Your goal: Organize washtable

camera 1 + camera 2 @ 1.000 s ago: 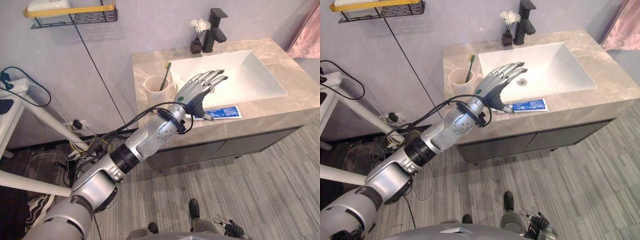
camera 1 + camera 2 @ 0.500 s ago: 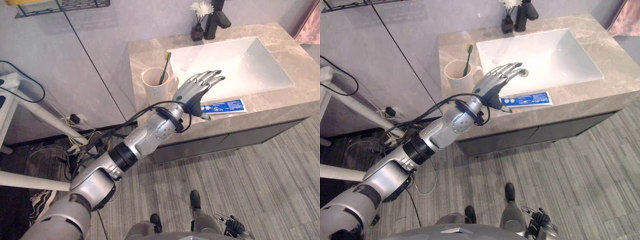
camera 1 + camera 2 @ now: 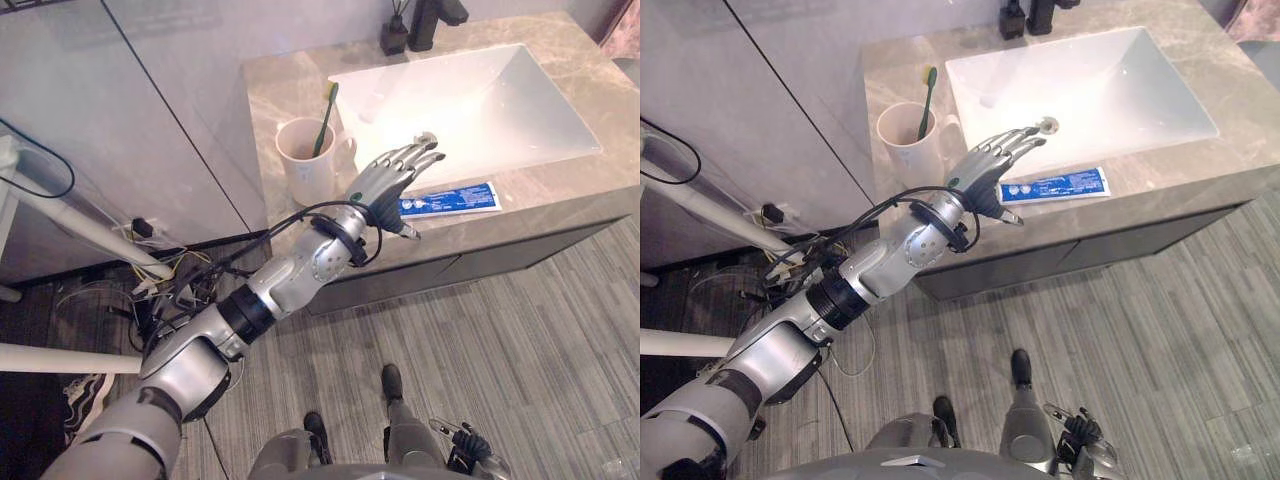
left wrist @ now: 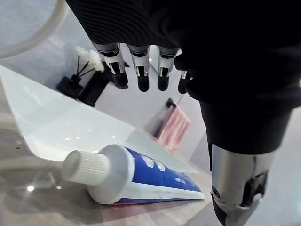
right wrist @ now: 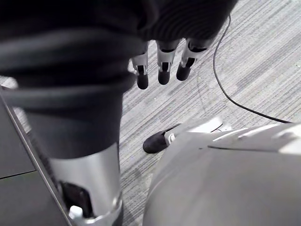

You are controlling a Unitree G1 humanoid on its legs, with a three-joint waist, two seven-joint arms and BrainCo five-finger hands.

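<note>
A blue and white toothpaste tube (image 3: 450,198) lies on the marble countertop (image 3: 270,95) in front of the white sink basin (image 3: 480,90), its white cap (image 4: 87,167) pointing left. My left hand (image 3: 388,182) hovers open just above the cap end, fingers (image 4: 141,70) straight toward the basin, thumb (image 4: 240,188) hanging apart beside the tube; nothing is held. A cream cup (image 3: 303,160) with a green toothbrush (image 3: 325,115) stands left of the hand. My right hand (image 5: 162,66) hangs low over the floor with relaxed fingers and holds nothing.
A black faucet (image 3: 435,12) and a small dark vase (image 3: 395,35) stand at the back of the counter. A white table's legs (image 3: 60,210) reach in at the left. A pink towel (image 4: 174,127) hangs beyond the sink. The grey wall (image 3: 150,120) meets the counter's left side.
The camera has moved in over the counter, shifting the whole picture. My left hand has sunk a little closer to the tube's cap end, still open. The tube and cup have not moved.
</note>
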